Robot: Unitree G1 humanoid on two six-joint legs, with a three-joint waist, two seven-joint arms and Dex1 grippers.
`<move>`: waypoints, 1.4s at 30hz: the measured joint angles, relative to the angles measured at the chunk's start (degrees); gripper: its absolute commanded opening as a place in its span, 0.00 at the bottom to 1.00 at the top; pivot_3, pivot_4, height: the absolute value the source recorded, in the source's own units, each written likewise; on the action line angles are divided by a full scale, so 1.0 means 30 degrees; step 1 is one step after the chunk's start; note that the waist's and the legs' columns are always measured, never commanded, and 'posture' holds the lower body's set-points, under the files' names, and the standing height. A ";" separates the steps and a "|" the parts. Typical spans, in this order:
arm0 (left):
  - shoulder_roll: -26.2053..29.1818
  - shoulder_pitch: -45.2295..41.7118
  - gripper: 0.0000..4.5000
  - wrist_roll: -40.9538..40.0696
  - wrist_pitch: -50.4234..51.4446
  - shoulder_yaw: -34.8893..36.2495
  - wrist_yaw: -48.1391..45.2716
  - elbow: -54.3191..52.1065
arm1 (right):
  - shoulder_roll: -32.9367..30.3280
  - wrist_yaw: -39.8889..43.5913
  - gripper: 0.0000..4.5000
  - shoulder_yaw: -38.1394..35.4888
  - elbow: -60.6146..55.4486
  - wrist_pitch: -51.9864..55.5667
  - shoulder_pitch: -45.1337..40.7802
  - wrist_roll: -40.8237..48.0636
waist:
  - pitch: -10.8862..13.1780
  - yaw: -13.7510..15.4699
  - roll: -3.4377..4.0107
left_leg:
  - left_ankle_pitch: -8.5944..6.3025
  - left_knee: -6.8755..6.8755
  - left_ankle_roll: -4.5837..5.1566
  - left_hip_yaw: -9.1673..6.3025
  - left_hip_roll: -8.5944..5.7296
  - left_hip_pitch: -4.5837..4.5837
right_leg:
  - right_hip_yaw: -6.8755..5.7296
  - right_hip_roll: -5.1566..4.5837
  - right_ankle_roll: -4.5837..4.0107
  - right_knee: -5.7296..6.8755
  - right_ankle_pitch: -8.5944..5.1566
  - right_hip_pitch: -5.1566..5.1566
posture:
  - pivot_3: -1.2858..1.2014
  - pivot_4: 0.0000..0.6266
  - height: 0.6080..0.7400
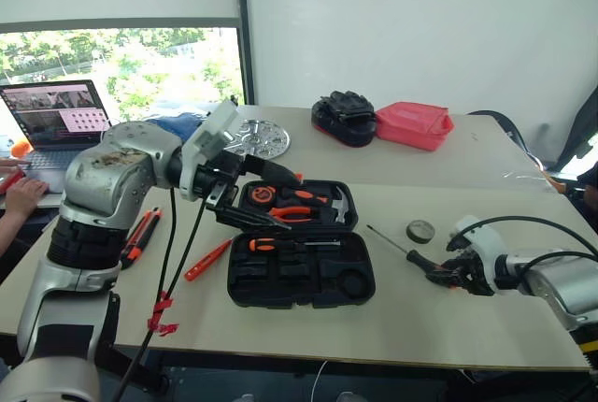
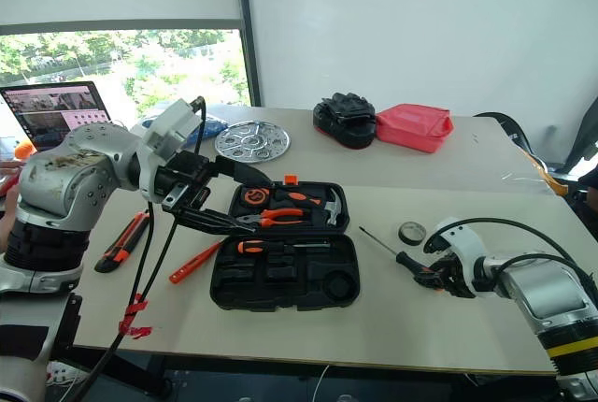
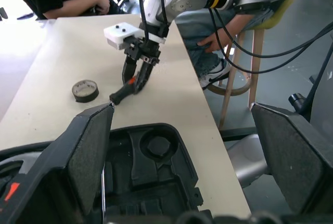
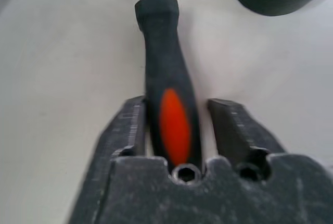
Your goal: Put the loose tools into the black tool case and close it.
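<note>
Table (image 1: 420, 318): open case (image 1: 301, 269) holds pliers (image 1: 291, 212); right end effector (image 4: 177, 130) straddles screwdriver (image 4: 169, 104); left (image 3: 177, 156) open

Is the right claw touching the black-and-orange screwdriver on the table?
Touching. In the right wrist view the right claw straddles the screwdriver handle; one finger presses its side, with a slight gap at the other.

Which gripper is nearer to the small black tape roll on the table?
Right. The right gripper straddles the black-and-orange-handled screwdriver just beside the small black tape roll; the left gripper hangs over the open black moulded-plastic tool case, farther away.
</note>
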 measured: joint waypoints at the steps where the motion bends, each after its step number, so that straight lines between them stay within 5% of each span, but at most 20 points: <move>1: 0.0151 0.0054 1.00 0.0097 -0.0034 0.0001 0.0010 0.0077 | 0.0000 0.0062 0.22 -0.0092 -0.0080 -0.0053 0.0142 -0.0015 | -0.0001 0.0000 0.0001 | 0.0000 -0.0001 0.0000 0.0000 0.0000 0.0003 | 0.0001 0.0001 0.0000 0.0002 0.0000 0.0001 | 0.52 0.24 1.00; 8: 0.2127 0.2014 1.00 0.0326 -0.0317 0.0329 0.0113 0.0292 | -0.0598 0.1408 0.22 -0.3646 -0.2603 0.2489 0.1663 0.2638 | 0.0064 0.0017 0.0099 | -0.0001 -0.0002 0.0003 -0.0045 -0.0002 -0.0044 | 0.0005 -0.0015 0.0003 0.0010 0.0001 -0.0040 | 0.52 0.24 1.00; 14: 0.4316 0.4362 1.00 0.0146 -0.0259 0.1634 0.0004 -0.0610 | -0.1480 0.2840 0.22 -0.5603 -0.4879 0.3835 -0.1817 0.5465 | 0.0134 -0.0307 0.0148 | -0.0002 -0.0015 0.0002 -0.0053 0.0038 0.0022 | -0.0012 0.0019 -0.0026 0.0012 0.0008 -0.0004 | 0.52 0.24 1.00; 24: 0.6143 0.6619 1.00 -0.0243 -0.0351 0.2393 -0.0185 -0.2416 | 0.2376 0.5627 0.22 0.6822 -0.0266 -0.5554 -0.8972 -0.3418 | 0.0200 -0.0375 0.0189 | 0.0000 -0.0011 -0.0003 0.0040 0.0014 -0.0092 | -0.0009 -0.0005 -0.0024 0.0022 0.0001 -0.0141 | 0.52 0.24 1.00; 29: 0.6315 0.6723 1.00 -0.0427 -0.0331 0.2389 -0.0087 -0.2821 | 0.4064 0.7014 0.22 0.8585 0.2416 -0.8682 -1.0402 -0.6045 | 0.0207 -0.0321 0.0178 | -0.0001 -0.0009 -0.0004 0.0035 0.0010 -0.0185 | -0.0013 -0.0023 -0.0018 0.0032 0.0008 -0.0237 | 0.52 0.24 1.00; 42: 0.6296 0.6666 1.00 -0.0780 -0.0300 0.2384 0.0416 -0.3066 | 0.5543 0.8297 0.22 0.8906 0.1991 -0.8708 -1.0182 -0.7471 | 0.0207 -0.0420 0.0179 | 0.0009 0.0018 -0.0020 -0.0001 0.0007 -0.0224 | -0.0014 -0.0013 -0.0037 0.0155 0.0015 -0.0317 | 0.52 0.24 1.00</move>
